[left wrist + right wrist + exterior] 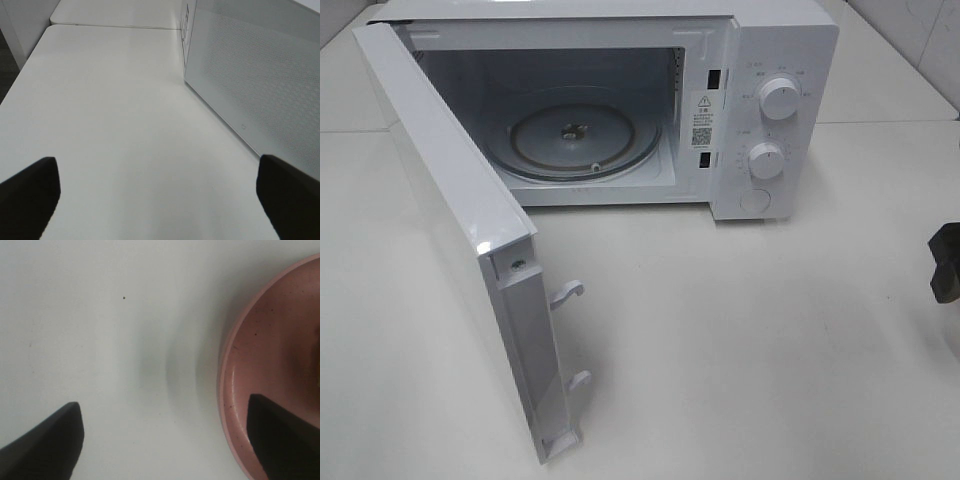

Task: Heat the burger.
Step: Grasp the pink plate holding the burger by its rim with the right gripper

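Pink plate point(223, 382) sits half under my right gripper point(162, 406), spread wide and empty; left gripper point(157, 164) is wide too. Burger is barely in view. Risk: descending blind clips the plate and tips it.

Counting now | 1 microwave point(770, 60) | 2 dials point(780, 98) point(766, 160) | 1 round button point(755, 201) | 1 glass turntable point(575, 140) | 2 latch hooks point(566, 293) point(579, 380) sticking from 1 door point(440, 200) | 1 pink plate point(270, 355) lying partly under right gripper point(162, 407)

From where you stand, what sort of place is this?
Probably a mock kitchen counter on a test bench: a white microwave with its door swung open, a pink plate, and a plain white tabletop.
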### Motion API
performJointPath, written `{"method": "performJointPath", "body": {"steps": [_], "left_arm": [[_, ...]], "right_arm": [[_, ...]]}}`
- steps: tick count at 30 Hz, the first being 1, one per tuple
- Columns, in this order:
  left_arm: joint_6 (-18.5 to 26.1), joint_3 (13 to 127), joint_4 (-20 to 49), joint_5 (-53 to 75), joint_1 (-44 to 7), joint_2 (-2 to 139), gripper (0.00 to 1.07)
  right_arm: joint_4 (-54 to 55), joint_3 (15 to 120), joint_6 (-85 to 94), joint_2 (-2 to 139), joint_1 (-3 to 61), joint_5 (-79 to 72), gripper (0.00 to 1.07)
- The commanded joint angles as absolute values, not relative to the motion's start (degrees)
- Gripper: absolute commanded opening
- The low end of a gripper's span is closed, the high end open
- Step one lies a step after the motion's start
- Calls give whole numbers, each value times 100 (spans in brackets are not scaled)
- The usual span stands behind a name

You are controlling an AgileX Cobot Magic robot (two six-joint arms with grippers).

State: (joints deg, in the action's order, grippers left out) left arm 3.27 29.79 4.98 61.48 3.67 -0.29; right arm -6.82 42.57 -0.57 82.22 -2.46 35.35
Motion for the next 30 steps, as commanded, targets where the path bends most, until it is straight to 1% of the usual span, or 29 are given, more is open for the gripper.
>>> {"method": "performJointPath", "body": {"steps": [1,4,9,15,21,27,30], "left_arm": [[298,2962,527,6136,372,-109,100],[298,2962,527,6136,372,-109,100],[298,2962,527,6136,372,-109,100],[298,2962,527,6136,372,-109,100],[298,2962,527,6136,372,-109,100],[298,2962,527,6136,372,-109,100],[298,2962,527,6136,372,-109,100]], "right_arm": [[-630,4458,103,8560,-395,3575,85],[-613,4681,132,8967,-636,3592,85],[-521,4704,401,9362,-905,3604,85],[-527,4698,510,9654,-1037,3610,84],[-527,4681,544,9849,-1037,3495,83],[-498,4675,539,10010,-1283,3489,82],[-361,4675,613,10118,-1358,3369,80]]}}
